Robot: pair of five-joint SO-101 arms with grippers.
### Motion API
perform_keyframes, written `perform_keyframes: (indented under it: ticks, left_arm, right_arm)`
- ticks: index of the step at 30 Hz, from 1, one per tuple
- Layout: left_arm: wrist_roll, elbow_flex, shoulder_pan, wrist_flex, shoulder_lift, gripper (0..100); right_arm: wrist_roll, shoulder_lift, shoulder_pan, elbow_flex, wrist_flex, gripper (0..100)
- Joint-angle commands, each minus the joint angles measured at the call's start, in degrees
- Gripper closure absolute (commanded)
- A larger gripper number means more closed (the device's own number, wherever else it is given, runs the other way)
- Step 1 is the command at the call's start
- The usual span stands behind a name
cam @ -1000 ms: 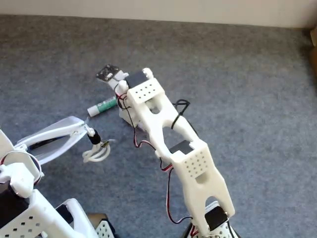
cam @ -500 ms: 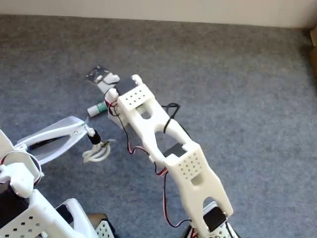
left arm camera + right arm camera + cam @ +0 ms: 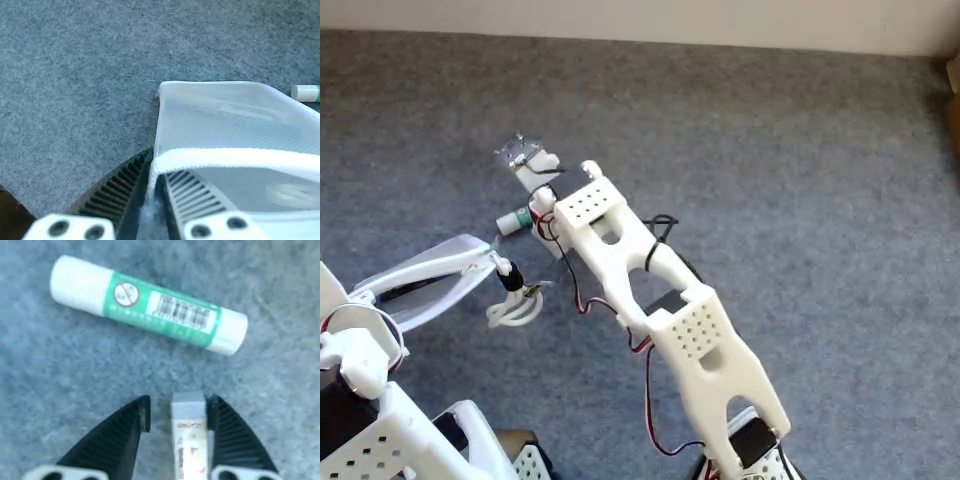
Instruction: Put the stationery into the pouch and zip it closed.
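On the grey carpet [image 3: 800,150], the right gripper [image 3: 178,410], closing on a small white block [image 3: 188,440], may knock the green-white glue stick [image 3: 150,305] rolling if lowered, while the left gripper [image 3: 152,185] pinches the white mesh pouch [image 3: 225,120].

indoor robotics test setup — lab or hobby room, cannot tell which. indicators: grey carpet-like bench covering [image 3: 800,150], pale wall strip [image 3: 720,20] behind it, white perforated arm [image 3: 695,335] with exposed wiring [image 3: 648,400].
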Motion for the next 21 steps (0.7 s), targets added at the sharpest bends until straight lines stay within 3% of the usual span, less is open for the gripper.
perform_keyframes:
  ticks: [1, 8, 13, 21]
  left_arm:
    - [-0.4, 0.1, 0.0, -0.3, 1.4, 99]
    - [-0.4, 0.1, 0.0, -0.2, 1.4, 99]
    - [-0.4, 0.1, 0.0, -0.2, 1.4, 99]
    - [-0.4, 0.1, 0.0, -0.2, 1.4, 99]
  right_arm:
    - [-0.7, -0.2, 0.7, -1.5, -0.6, 87.5]
    - [2.3, -0.3, 1.4, -2.6, 4.4, 88.5]
    - [2.2, -0.2, 1.5, -10.6, 13.1, 99.8]
    - [2.1, 0.0, 1.7, -23.1, 26.7, 99.3]
